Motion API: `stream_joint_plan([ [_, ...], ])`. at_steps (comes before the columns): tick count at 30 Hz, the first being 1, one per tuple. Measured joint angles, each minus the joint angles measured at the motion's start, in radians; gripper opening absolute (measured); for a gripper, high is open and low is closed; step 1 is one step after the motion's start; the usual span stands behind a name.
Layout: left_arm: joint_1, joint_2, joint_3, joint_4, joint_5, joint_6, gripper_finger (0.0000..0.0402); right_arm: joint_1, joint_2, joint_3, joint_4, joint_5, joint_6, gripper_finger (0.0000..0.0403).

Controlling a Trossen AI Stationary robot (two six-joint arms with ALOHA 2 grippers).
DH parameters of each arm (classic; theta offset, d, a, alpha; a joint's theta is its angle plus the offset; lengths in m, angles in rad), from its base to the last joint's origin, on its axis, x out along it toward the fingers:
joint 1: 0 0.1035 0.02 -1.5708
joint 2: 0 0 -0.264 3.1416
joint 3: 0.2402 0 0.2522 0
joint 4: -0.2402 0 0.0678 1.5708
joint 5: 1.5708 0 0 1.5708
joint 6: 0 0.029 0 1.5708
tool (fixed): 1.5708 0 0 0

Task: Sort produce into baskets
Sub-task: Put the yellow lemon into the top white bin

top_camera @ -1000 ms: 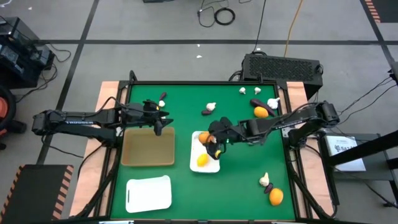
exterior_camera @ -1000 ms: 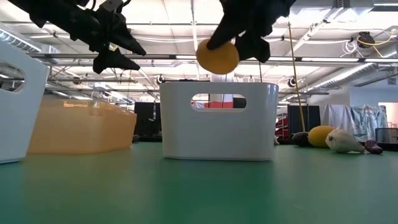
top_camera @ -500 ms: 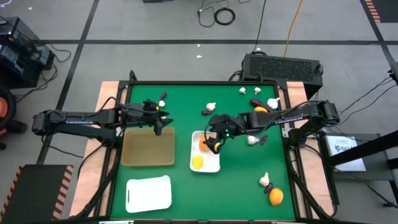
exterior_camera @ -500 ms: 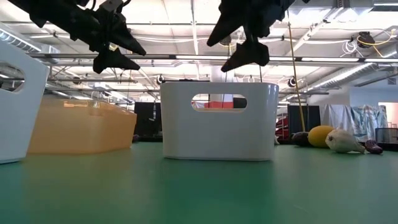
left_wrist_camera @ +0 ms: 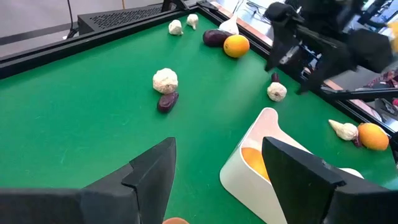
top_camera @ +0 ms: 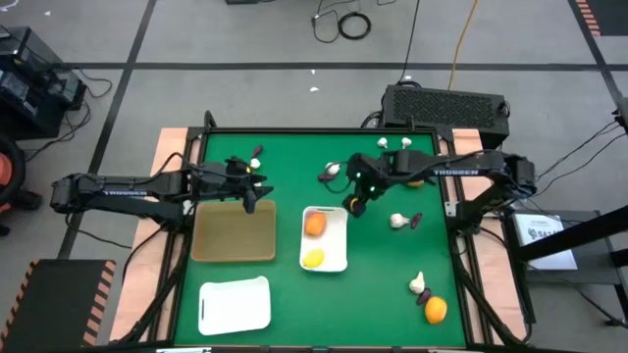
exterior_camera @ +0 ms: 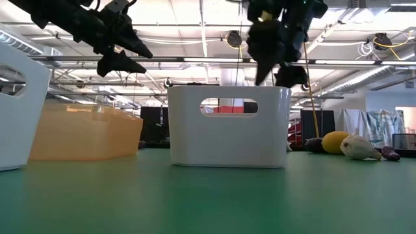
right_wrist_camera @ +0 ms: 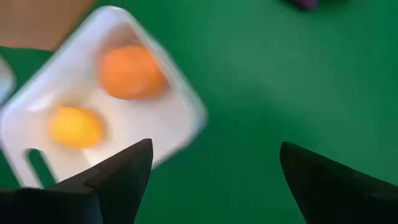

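1. The left gripper (top_camera: 250, 192) hovers with fingers spread and nothing between them, over the far edge of the tan basket (top_camera: 234, 233), which looks bare.
2. The near white basket (top_camera: 235, 305) holds nothing.
3. The middle white basket (top_camera: 325, 238) holds an orange (top_camera: 314, 225) and a yellow citrus (top_camera: 312, 258).
4. The right gripper (top_camera: 353, 204) hangs spread and unloaded, just beyond that basket.
5. Garlic bulbs (top_camera: 397, 221), dark purple vegetables (top_camera: 416, 220) and two more oranges lie unsorted on the table (top_camera: 383, 284); most sorting remains.

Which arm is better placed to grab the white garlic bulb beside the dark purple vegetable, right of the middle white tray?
Probably the right: its open gripper hovers near the white garlic bulb, while the left gripper hangs over the tan square tray.
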Motion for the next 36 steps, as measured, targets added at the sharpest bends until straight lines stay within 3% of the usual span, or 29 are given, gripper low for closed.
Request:
stream_joint_plan([
  [5, 0.000, 0.000, 0.000, 0.000, 0.000, -0.005, 0.0246, -0.088, -0.013, 0.000, -0.186, 0.040, -0.169, 0.0340],
  [10, 0.000, 0.000, 0.000, -0.001, -0.001, -0.006, 0.0246, -0.160, -0.013, 0.000, -0.336, 0.171, -0.376, 0.0340],
  [15, 0.000, 0.000, 0.000, -0.001, -0.001, -0.006, 0.0246, -0.237, -0.005, 0.000, -0.367, 0.309, -0.433, 0.0340],
  [26, 0.000, 0.000, 0.000, 0.000, -0.008, -0.009, 0.0246, -0.405, 0.094, 0.000, -0.453, 0.320, -0.478, 0.0340],
  [36, 0.000, 0.000, 0.000, -0.001, -0.009, -0.061, 0.0246, -0.451, 0.241, -0.001, -0.495, 0.340, -0.591, 0.0340],
])
